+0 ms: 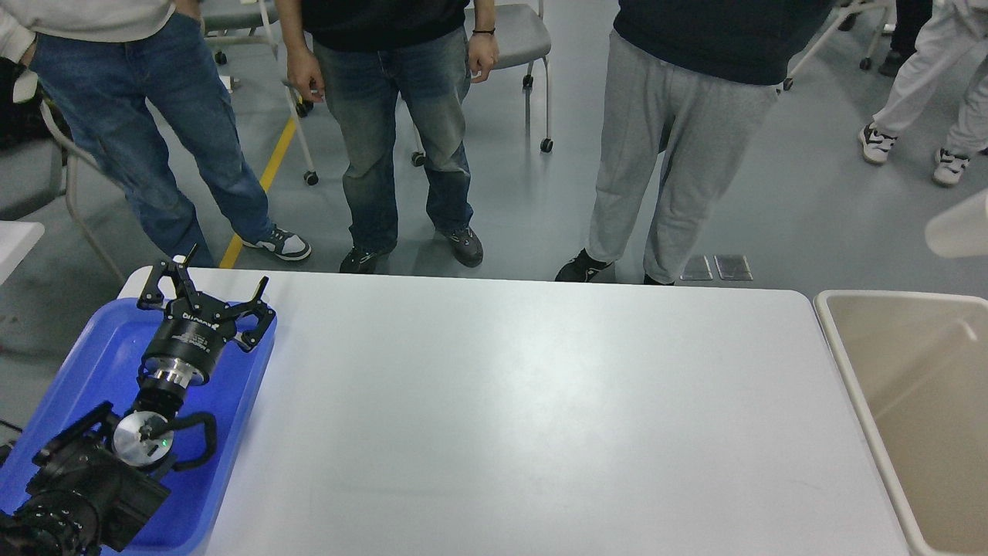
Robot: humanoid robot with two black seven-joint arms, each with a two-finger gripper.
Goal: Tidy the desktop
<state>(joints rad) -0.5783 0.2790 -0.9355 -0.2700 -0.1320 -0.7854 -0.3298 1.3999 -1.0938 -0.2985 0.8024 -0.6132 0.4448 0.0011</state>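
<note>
Head view shows my left gripper (pixel 220 287) spread wide and holding nothing above the blue tray's (pixel 231 432) far end, at the desktop's (pixel 525 417) left edge. A beige bin (pixel 857 401) abuts its right edge. My right gripper is out of sight.

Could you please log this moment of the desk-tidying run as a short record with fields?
desktop: white, no loose items visible on it
blue tray: on the table's left end, partly under the left arm
left claw: open, fingers spread, over the tray's far edge, holding nothing
right claw: not in view
beige bin: beside the table's right end, looks empty
bystanders: several people standing beyond the far edge
</note>
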